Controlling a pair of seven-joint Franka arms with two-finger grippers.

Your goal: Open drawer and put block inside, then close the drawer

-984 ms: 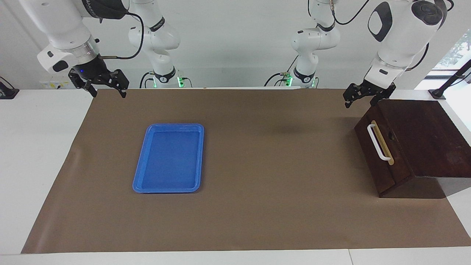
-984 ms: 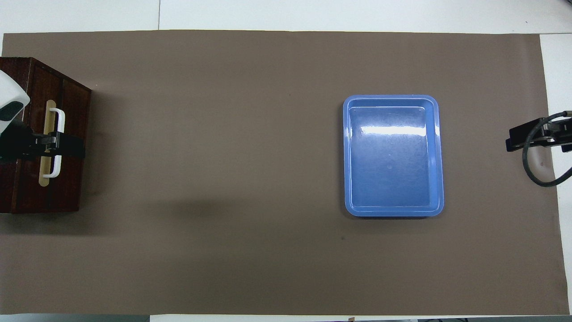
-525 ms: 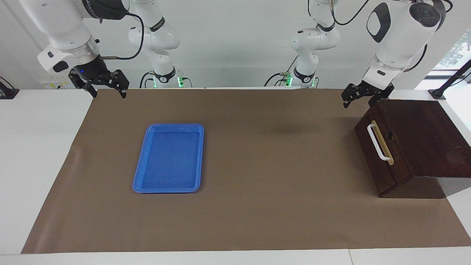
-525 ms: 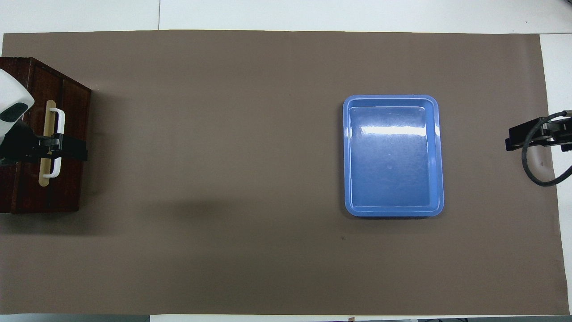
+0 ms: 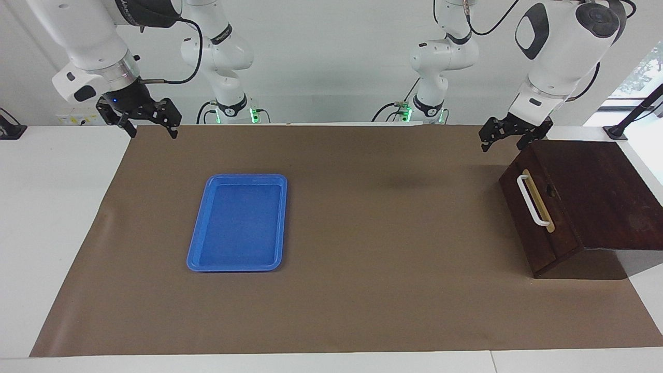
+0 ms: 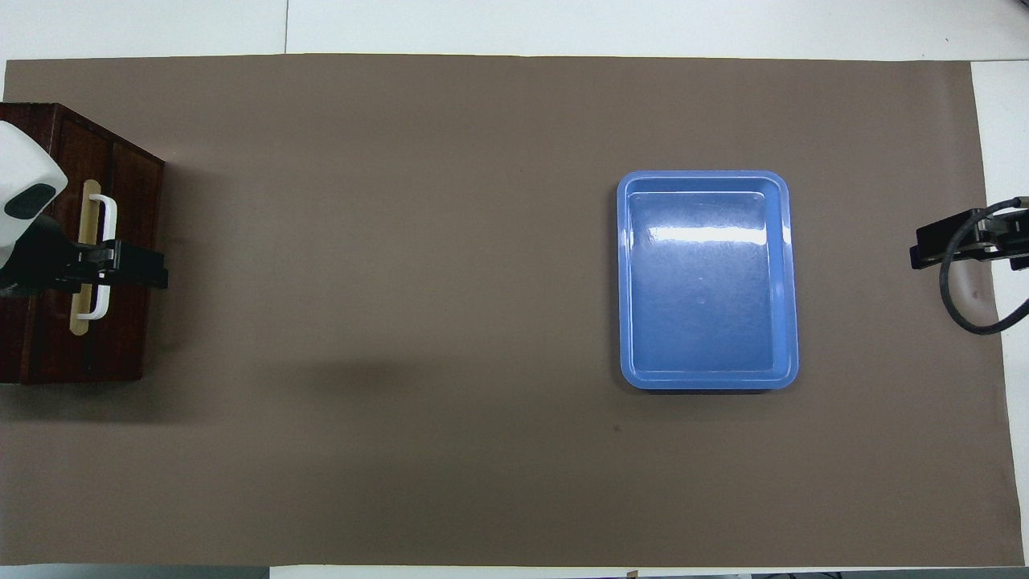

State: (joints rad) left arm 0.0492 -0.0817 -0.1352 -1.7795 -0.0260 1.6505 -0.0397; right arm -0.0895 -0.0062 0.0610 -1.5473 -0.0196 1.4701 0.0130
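The drawer (image 5: 538, 207) is closed. The left tool (image 5: 505, 135) hangs open and empty above its box. The right tool (image 5: 147, 120), also open and empty, waits well apart from the drawer.

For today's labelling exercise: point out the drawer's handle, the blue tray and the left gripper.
drawer's handle (image 5: 533, 201): facing view, middle of the white bar.
blue tray (image 6: 707, 281): overhead view, bare floor of the tray.
left gripper (image 5: 500, 135): facing view, midway between the fingertips.

txt: none legible | arm links: tiny lettering, unreadable | labels: none
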